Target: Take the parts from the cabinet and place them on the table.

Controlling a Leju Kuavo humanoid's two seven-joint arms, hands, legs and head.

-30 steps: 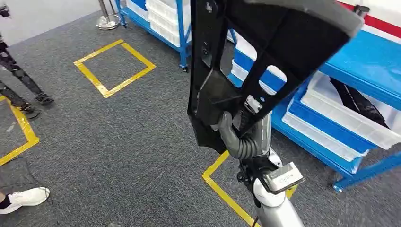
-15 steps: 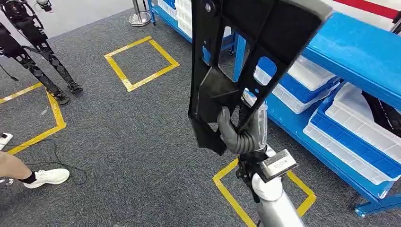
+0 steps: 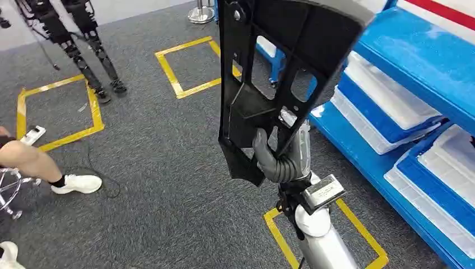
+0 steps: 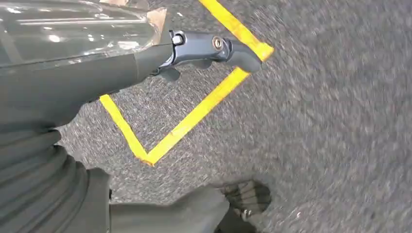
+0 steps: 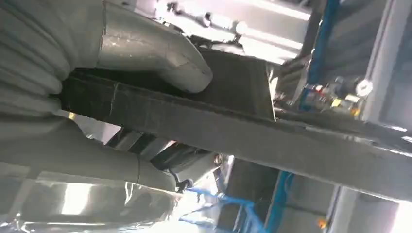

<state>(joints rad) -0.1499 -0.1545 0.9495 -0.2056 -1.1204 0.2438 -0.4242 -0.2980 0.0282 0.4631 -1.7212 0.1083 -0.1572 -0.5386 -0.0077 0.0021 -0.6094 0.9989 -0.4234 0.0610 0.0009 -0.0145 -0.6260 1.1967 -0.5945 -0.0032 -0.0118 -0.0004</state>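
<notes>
The right hand (image 3: pixel 280 159) is clamped round the lower end of a big black panel part (image 3: pixel 274 73), thumb wrapped over its face, and the part stands up tall in front of the head view, tilted a little to the right. So the pick is done: the part is out of the cabinet and riding in the hand. On the right runs the blue cabinet (image 3: pixel 414 56) with white and blue bins (image 3: pixel 386 106) on its shelves. Grey carpet (image 3: pixel 168 185) with yellow tape squares (image 3: pixel 190 64) lies to the left, and a person's leg and white shoe (image 3: pixel 78 183) are at the near left. The left hand (image 4: pixel 214 48) hangs over the floor; its fingers look loosely extended with nothing in them, though the wrist view is blurred. What's left, I'd judge, is the carry and the set-down on the table.
</notes>
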